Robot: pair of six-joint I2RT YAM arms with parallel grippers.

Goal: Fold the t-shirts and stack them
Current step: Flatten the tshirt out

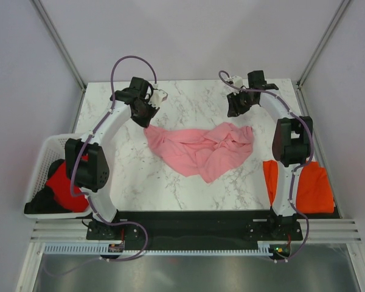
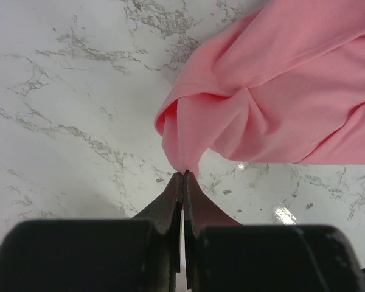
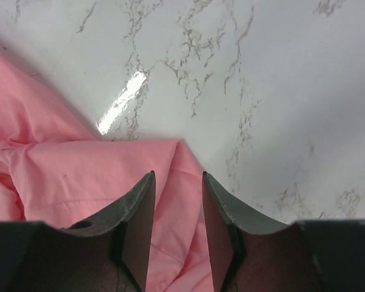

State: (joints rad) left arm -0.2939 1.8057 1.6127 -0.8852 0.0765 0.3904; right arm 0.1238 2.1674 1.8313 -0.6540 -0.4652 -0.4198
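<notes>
Table (image 1: 188, 100): we keep its marble middle as the spreading ground.
Pink t-shirt (image 1: 198, 149): crumpled mid-table between both arms, within reach of each for flattening.
Orange t-shirt (image 1: 313, 185): at the right edge, out of our way.
Red t-shirt (image 1: 61, 182): waits in the basket (image 1: 45, 149), left.
Left gripper (image 2: 183, 176): clenched on a pink corner, probably to pull it taut.
Right gripper (image 3: 177, 179): fingers parted over the opposite edge, grasping nothing.

A gathered tip of the pink shirt (image 2: 280, 91) is pinched between the closed fingers of the left pincer (image 2: 183, 176), over the white marbled desk (image 2: 67, 103). From there the creased cloth is spread up and right, past the frame edge.
</notes>
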